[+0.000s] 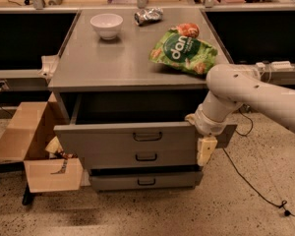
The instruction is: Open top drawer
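The top drawer [108, 137] is the tall grey front with a small dark bail handle [147, 136] at its centre. It stands pulled out from the cabinet, with a dark opening above and behind it. My gripper [206, 152] hangs pointing down at the right end of the drawer front, well right of the handle. My white arm [246, 90] reaches in from the right. The two shallower drawers, the middle one [146, 157] and the bottom one [146, 181], sit below.
On the cabinet top [98, 63] are a white bowl [106, 25], a green chip bag [184, 52] and a crumpled silver packet [148, 15]. An open cardboard box [34, 141] stands on the floor to the left. A cable [255, 186] runs across the floor on the right.
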You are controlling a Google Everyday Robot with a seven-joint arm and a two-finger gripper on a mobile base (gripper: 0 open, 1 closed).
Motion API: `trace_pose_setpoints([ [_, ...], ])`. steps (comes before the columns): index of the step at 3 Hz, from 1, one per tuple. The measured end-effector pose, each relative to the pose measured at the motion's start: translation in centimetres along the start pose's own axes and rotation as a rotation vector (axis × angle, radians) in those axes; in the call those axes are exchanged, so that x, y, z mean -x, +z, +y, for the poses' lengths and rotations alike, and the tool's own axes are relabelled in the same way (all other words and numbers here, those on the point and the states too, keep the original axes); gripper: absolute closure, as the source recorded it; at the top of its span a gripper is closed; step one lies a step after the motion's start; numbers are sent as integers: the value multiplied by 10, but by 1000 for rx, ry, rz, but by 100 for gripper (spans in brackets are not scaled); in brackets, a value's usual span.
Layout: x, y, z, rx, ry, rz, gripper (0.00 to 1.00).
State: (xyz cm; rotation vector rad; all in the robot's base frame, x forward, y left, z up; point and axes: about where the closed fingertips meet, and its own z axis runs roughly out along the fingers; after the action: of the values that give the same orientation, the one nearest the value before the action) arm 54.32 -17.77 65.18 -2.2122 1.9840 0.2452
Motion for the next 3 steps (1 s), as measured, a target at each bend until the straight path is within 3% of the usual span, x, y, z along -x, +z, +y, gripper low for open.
trace_pose_setpoints([
  [1, 5, -14, 19, -12, -8, 7, 48],
  [2, 15, -27, 35, -33, -25, 7, 71],
  [3, 32, -22, 68, -33, -22, -50, 100],
])
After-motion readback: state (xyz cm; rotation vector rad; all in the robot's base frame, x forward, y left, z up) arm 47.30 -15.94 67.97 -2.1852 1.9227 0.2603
